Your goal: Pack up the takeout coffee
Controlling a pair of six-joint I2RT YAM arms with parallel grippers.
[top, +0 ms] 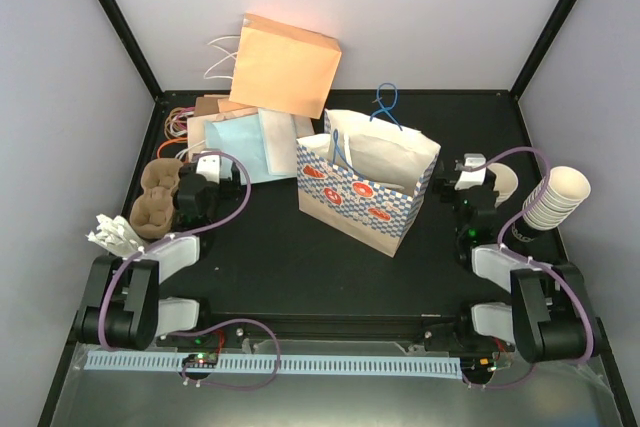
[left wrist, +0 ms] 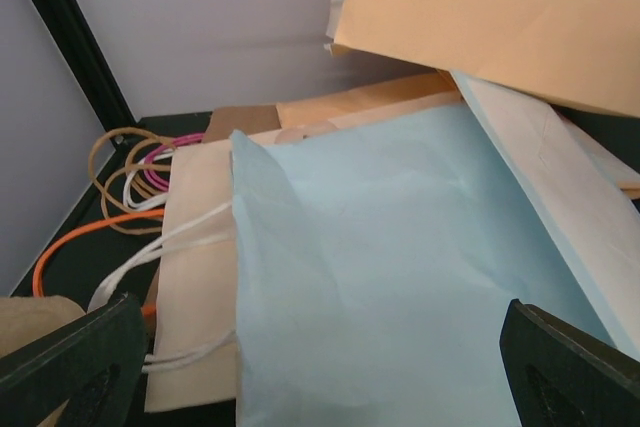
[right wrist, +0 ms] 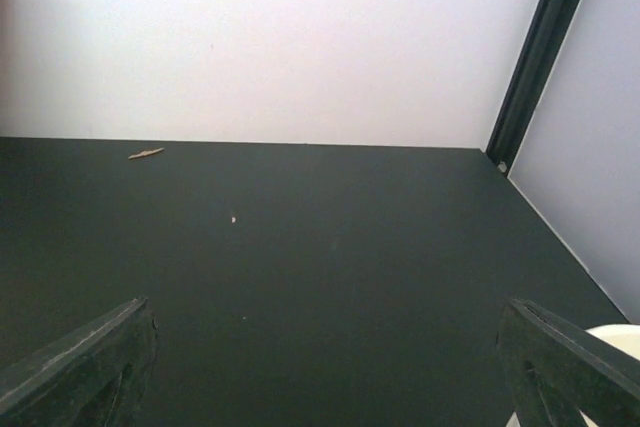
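Note:
The takeout coffee (top: 506, 185) is a small cream paper cup standing on the black table just right of my right gripper (top: 468, 179). In the right wrist view only its rim (right wrist: 617, 339) shows, outside the right finger (right wrist: 560, 367). My right gripper (right wrist: 325, 372) is open, with only bare table between its fingers. My left gripper (top: 222, 183) is open over a flat light-blue paper bag (left wrist: 400, 277), and nothing sits between its fingers (left wrist: 75, 357). A blue-checked paper bag (top: 365, 187) stands open mid-table.
A tilted stack of like cups (top: 552, 199) stands at the far right. Brown cup carriers (top: 160, 197) and white napkins (top: 113, 235) lie at the left. Flat paper bags with cord handles (left wrist: 140, 172) pile at the back left under an orange bag (top: 285, 65).

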